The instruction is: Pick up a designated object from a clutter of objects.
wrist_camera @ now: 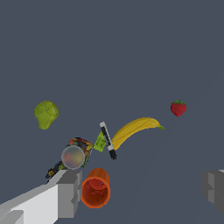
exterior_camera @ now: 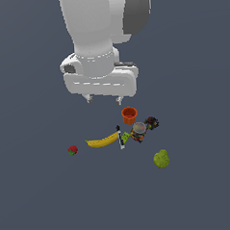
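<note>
The gripper [exterior_camera: 104, 100] hangs above the clutter, fingers [wrist_camera: 65, 192] spread wide and empty. Below lies the orange cup [wrist_camera: 95, 188], then the grey-lidded can [wrist_camera: 73, 157] — beyond it, the banana [wrist_camera: 133, 130] rests on the tabletop [exterior_camera: 45, 198], its end touching the white-and-black marker [wrist_camera: 106, 140].

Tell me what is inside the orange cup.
The orange cup stands open; the wrist view shows only its own orange inner wall and floor, with nothing in it. Its rim is in view beside a gripper finger.
</note>
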`<action>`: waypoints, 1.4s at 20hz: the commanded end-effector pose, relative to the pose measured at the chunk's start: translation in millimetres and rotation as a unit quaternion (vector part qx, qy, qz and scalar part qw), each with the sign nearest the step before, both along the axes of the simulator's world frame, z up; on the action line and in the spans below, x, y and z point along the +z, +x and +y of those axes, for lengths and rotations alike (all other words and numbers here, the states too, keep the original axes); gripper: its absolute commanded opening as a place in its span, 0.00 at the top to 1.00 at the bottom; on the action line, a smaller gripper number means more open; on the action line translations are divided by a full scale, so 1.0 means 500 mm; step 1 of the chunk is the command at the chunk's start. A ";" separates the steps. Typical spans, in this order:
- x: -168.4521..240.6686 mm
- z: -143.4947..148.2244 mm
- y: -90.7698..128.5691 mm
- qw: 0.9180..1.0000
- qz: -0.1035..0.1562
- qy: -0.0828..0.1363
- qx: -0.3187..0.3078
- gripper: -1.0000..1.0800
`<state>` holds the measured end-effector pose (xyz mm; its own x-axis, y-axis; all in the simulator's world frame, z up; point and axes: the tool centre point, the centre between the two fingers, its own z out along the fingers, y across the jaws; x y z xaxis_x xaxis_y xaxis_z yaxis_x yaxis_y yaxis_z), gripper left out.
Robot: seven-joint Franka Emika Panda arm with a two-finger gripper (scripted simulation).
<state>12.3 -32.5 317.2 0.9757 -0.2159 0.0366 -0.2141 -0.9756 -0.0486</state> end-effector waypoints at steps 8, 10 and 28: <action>-0.105 -0.011 0.016 0.993 0.009 0.007 -0.119 0.04; -0.129 -0.013 0.018 0.989 0.012 0.007 -0.146 0.04; -0.346 -0.041 0.009 0.921 0.027 0.006 -0.387 0.04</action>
